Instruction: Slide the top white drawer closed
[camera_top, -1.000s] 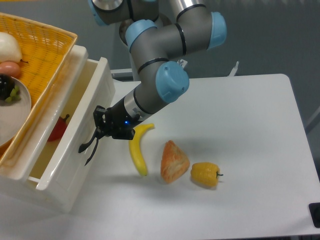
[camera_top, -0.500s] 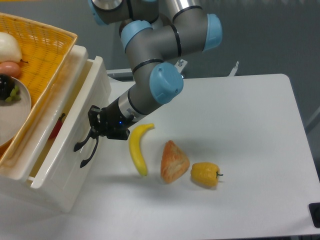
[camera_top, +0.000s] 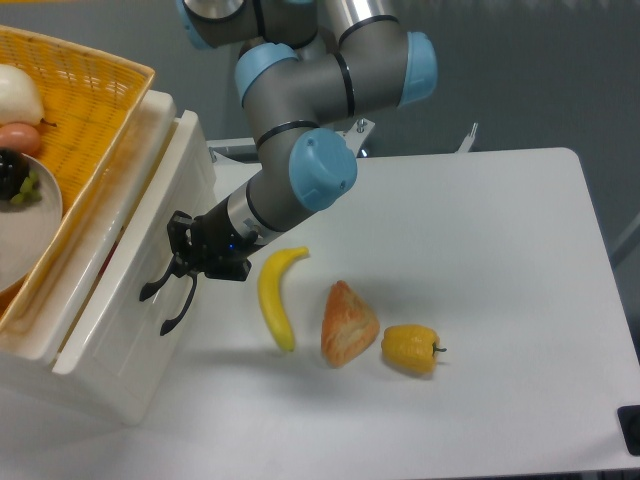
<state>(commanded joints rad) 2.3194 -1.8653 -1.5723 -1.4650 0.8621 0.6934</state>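
Note:
The top white drawer (camera_top: 120, 300) sticks out a little from the white cabinet at the left, and only a narrow gap shows along its upper edge. Its curved black handle (camera_top: 158, 291) stands out from the drawer front. My gripper (camera_top: 183, 268) reaches in from the right, level with the drawer front. Its black fingers (camera_top: 180, 228) close around the outer bend of the handle. The lower drawer is partly visible from this angle.
A yellow wicker basket (camera_top: 95, 95) with a white plate and food sits on top of the cabinet. On the white table (camera_top: 480, 260) lie a banana (camera_top: 272, 306), an orange wedge-shaped item (camera_top: 347, 321) and a yellow pepper (camera_top: 410, 347), just right of the gripper.
My gripper has moved left with the handle, and the drawer has slid further into the cabinet. The red item inside it is now almost hidden.

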